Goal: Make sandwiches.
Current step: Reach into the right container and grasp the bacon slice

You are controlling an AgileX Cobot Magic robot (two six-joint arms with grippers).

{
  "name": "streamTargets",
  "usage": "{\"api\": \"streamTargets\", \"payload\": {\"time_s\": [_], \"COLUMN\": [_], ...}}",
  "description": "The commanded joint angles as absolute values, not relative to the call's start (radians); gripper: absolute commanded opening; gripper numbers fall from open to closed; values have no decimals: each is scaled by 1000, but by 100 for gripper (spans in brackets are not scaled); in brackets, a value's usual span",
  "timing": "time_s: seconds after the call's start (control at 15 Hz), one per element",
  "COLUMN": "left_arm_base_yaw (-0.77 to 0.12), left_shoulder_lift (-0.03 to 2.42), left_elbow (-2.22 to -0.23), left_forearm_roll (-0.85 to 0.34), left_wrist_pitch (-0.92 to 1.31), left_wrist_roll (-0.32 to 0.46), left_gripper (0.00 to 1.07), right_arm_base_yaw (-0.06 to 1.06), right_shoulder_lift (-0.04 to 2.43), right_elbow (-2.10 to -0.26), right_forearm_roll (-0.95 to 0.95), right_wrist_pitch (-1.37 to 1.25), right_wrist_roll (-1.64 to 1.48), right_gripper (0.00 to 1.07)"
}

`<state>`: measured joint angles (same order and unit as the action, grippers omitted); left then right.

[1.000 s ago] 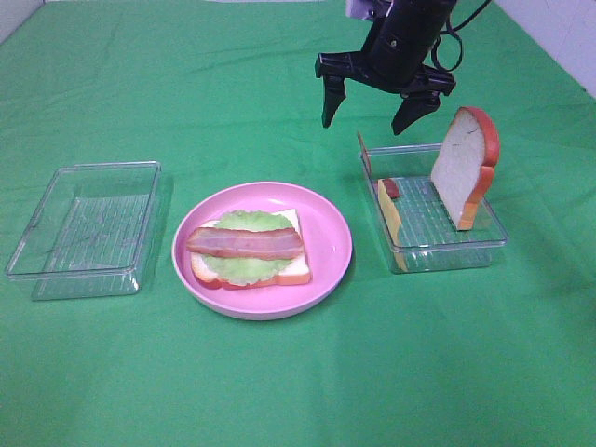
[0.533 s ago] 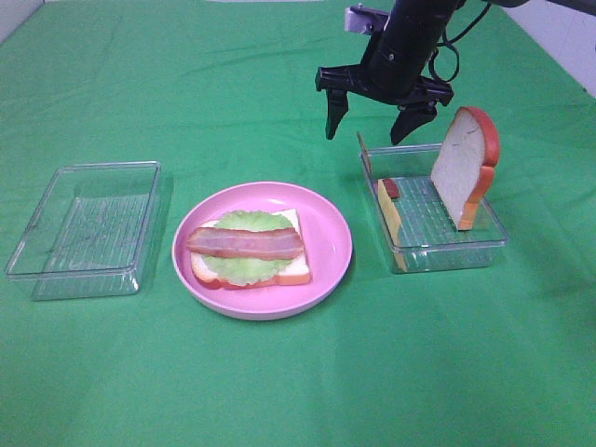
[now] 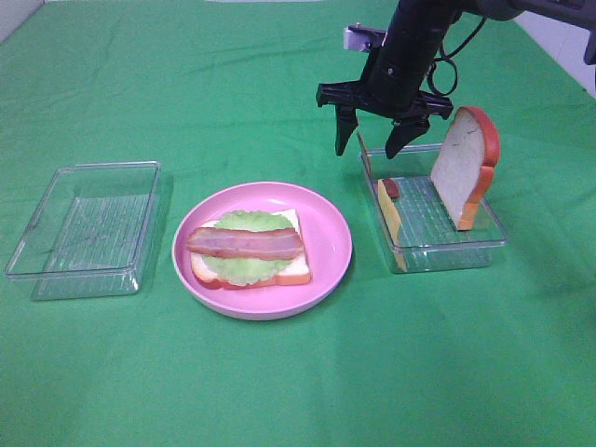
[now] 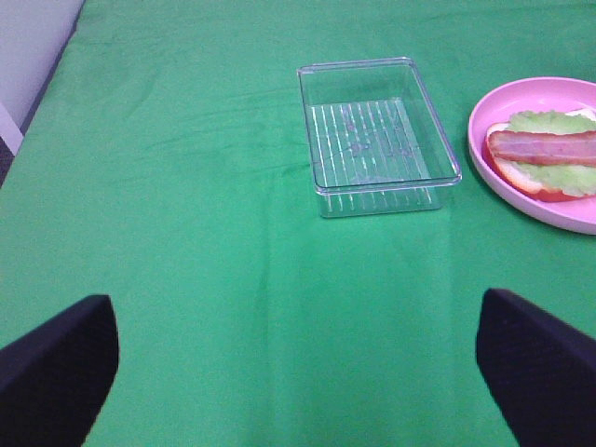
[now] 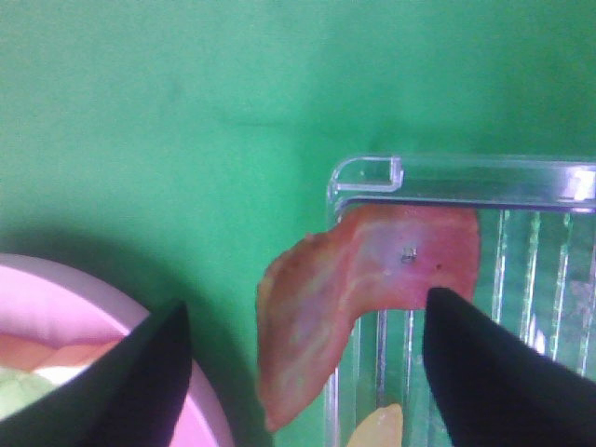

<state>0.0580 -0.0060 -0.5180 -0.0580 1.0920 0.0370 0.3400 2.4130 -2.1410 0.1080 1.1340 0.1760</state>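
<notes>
Right end effector [image 3: 367, 151] has dropped over the bacon strip [image 5: 372, 270], jaws narrower yet apart, gripping nothing.

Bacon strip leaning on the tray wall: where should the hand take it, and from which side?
Take the bacon strip by its upper end, from above. It leans against the wall of the clear tray nearest the pink plate and rises above the rim, so the right hand can close across its flat faces there.

A green tablecloth [image 3: 186, 84], faintly creased and evenly lit, fills nearly the whole view. Past the cloth's far corners lies a pale grey-white surface [image 3: 563, 47].
</notes>
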Motion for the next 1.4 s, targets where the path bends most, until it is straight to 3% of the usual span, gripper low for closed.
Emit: {"api": "streamTargets", "payload": {"time_s": [0.07,0.4,0.73,1.4], "left_arm_base_yaw": [57,57,57,57], "left_shoulder_lift": [-19,-19,-19,-19], "left_elbow": [-515,-515,-515,-515], "left_forearm_roll": [-56,-56,-56,-56], "left_wrist_pitch": [1077,1077,1077,1077], "left_wrist_roll": [37,37,37,37], "left_gripper": [98,98,98,98], "right_arm_base_yaw": [339,339,339,339], "right_shoulder_lift": [2418,2418,2418,2406], "right_elbow": [-2144,-2144,-2144,-2145], "right_forearm_roll": [101,101,98,97], "right_wrist_pitch": [1145,1146,1147,1202], "right_wrist_roll": [183,183,160,130], "right_gripper": [57,40,0,0]}}
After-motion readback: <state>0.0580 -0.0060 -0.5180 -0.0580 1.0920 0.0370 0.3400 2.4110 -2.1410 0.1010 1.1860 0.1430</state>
